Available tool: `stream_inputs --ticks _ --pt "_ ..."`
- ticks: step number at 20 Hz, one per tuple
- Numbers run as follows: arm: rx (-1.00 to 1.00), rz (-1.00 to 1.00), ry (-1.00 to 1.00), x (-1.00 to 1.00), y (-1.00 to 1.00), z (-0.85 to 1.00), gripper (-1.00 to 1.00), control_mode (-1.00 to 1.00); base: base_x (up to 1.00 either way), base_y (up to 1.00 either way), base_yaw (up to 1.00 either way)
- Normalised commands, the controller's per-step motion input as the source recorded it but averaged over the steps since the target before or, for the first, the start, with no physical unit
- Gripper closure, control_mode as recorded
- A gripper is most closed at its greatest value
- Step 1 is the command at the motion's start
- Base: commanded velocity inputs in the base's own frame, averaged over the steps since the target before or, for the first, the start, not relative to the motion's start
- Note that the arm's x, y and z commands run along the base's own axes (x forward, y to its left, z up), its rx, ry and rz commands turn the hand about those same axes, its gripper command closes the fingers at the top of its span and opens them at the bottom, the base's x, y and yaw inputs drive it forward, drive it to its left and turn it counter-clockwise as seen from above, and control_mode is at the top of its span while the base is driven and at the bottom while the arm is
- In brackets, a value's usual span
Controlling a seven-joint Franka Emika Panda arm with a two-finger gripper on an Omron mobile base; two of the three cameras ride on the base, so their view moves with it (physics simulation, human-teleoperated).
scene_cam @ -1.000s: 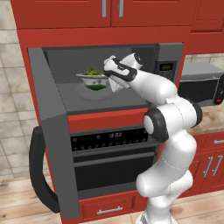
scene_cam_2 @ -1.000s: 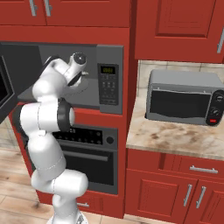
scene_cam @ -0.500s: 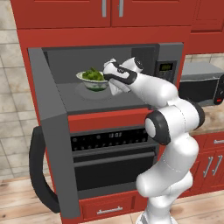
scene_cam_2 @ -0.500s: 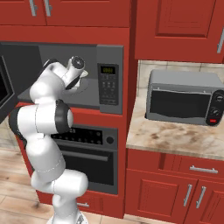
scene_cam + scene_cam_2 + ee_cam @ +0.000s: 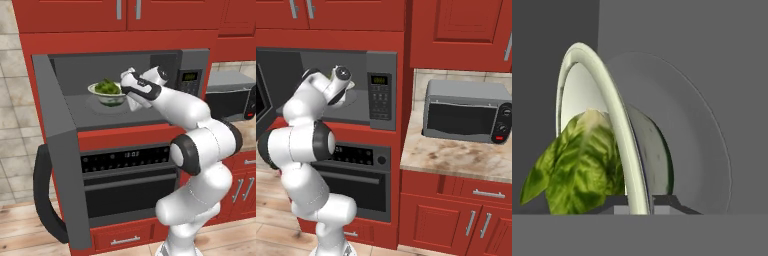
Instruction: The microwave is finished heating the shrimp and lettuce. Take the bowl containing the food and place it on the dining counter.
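Microwave door (image 5: 55, 150) hangs open at 9 o'clock. Bowl (image 5: 107, 95) is held inside the microwave (image 5: 192, 62) clear of the cavity floor, lettuce (image 5: 106, 87) heaped in it; shrimp too small to pick out. Pincer (image 5: 129, 95) is clenched on the bowl's rim at the bowl's 3 o'clock; hand view shows the rim (image 5: 619, 135) running between the tips, leaf (image 5: 577, 165) at 9 o'clock of it.

Step in hand, as I judge: lift and withdraw. Raise only slightly, keep the bowl level since a one-sided rim grip can tip it, pull straight out.

Edges: cavity ceiling is near above, side walls close; door blocks 9 o'clock. Open room lies out front. Small microwave (image 5: 466, 112) on the table (image 5: 456, 157) stands well apart at 3 o'clock.
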Motion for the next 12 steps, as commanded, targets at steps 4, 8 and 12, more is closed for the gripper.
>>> stream_inputs --ticks 4,8,12 --pt "0.0 0.0 -0.09 -0.69 -0.08 0.0 1.0 -1.0 0.0 0.0 0.0" --pt "0.0 0.0 -0.13 -0.8 -0.12 0.02 1.0 -1.0 0.0 0.0 0.0" --pt "0.02 0.0 -0.16 -0.93 -0.23 0.29 1.0 -1.0 0.0 0.0 0.0"
